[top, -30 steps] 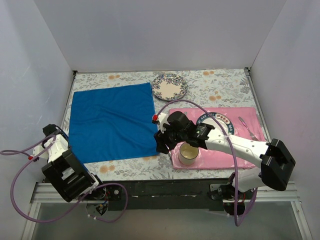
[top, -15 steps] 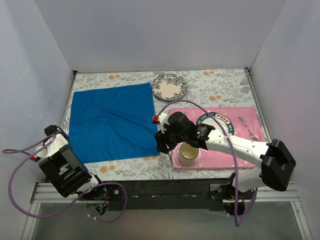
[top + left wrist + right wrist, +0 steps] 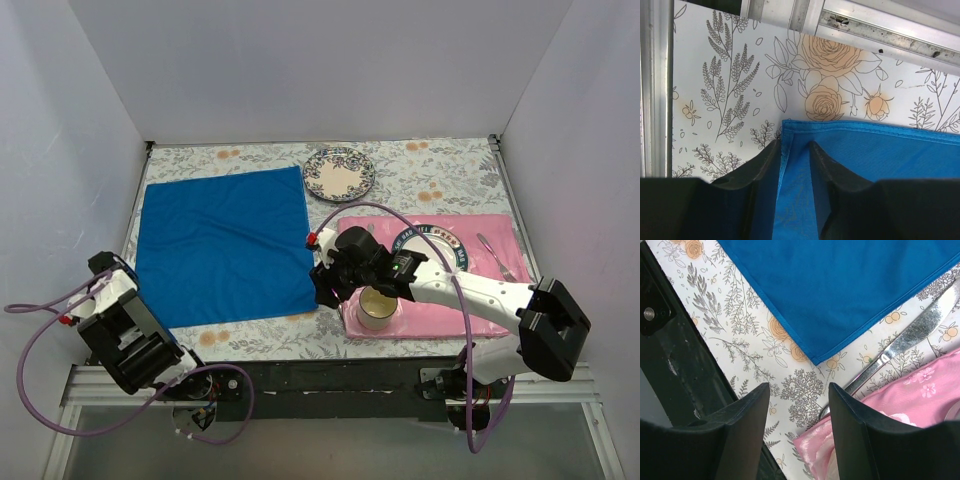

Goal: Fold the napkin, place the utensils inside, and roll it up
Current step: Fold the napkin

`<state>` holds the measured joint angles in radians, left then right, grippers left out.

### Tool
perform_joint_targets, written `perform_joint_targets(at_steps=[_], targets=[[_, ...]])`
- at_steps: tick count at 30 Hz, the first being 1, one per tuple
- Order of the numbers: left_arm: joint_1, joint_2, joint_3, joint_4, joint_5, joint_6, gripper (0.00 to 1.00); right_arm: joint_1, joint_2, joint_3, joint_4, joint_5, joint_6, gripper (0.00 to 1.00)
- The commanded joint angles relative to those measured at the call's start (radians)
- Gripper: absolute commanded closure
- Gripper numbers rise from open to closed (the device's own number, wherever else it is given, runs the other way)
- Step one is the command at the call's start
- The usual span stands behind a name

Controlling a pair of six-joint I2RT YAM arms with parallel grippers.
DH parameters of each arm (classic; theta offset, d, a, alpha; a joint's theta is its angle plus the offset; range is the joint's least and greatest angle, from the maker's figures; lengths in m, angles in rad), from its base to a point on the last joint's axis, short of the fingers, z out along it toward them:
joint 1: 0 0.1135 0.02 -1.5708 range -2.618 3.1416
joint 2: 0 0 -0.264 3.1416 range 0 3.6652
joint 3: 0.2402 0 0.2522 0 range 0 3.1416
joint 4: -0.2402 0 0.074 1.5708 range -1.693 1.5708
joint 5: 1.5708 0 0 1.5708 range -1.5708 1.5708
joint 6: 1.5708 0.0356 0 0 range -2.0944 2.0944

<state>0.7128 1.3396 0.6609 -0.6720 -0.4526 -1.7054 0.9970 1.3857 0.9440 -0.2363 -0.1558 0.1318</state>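
Observation:
The blue napkin (image 3: 225,245) lies spread flat on the left half of the table. My left gripper (image 3: 793,145) is down at its near-left corner. The jaws stand narrowly apart with the hemmed edge of the napkin (image 3: 880,150) lying in the gap. My right gripper (image 3: 799,390) hangs open over bare tablecloth, just off the napkin's (image 3: 840,285) near-right corner, with nothing between its fingers. A silver knife (image 3: 900,345) lies on the table between napkin and pink placemat (image 3: 920,405); the arm hides it from above. A fork (image 3: 497,255) lies at the placemat's right end.
The pink placemat (image 3: 422,310) carries a cup (image 3: 377,308) and a blue-rimmed plate (image 3: 445,240) partly under my right arm (image 3: 470,290). A small patterned plate (image 3: 339,173) sits at the back. Walls enclose three sides; a metal rail (image 3: 880,25) runs along the near edge.
My left arm has shifted slightly left and its jaws have drawn closer together over the napkin's corner. The right gripper has barely moved.

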Motion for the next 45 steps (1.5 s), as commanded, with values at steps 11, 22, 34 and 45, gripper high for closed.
perform_joint_targets(at_steps=[11, 22, 34, 45], targets=[[-0.044, -0.144, 0.064, -0.038, -0.060, 0.039, 1.00, -0.004, 0.006, -0.008, 0.040, 0.006, -0.008, 0.41], [-0.686, 0.174, 0.460, 0.011, -0.074, 0.133, 1.00, -0.087, -0.030, 0.042, -0.011, 0.047, -0.003, 0.41], [-0.940, 0.812, 1.124, 0.060, 0.127, 0.357, 1.00, -0.251, -0.074, 0.038, -0.051, 0.047, -0.006, 0.41], [-0.954, 0.934, 1.307, 0.195, 0.284, 0.363, 1.00, -0.285, -0.033, 0.058, -0.061, 0.035, 0.000, 0.41]])
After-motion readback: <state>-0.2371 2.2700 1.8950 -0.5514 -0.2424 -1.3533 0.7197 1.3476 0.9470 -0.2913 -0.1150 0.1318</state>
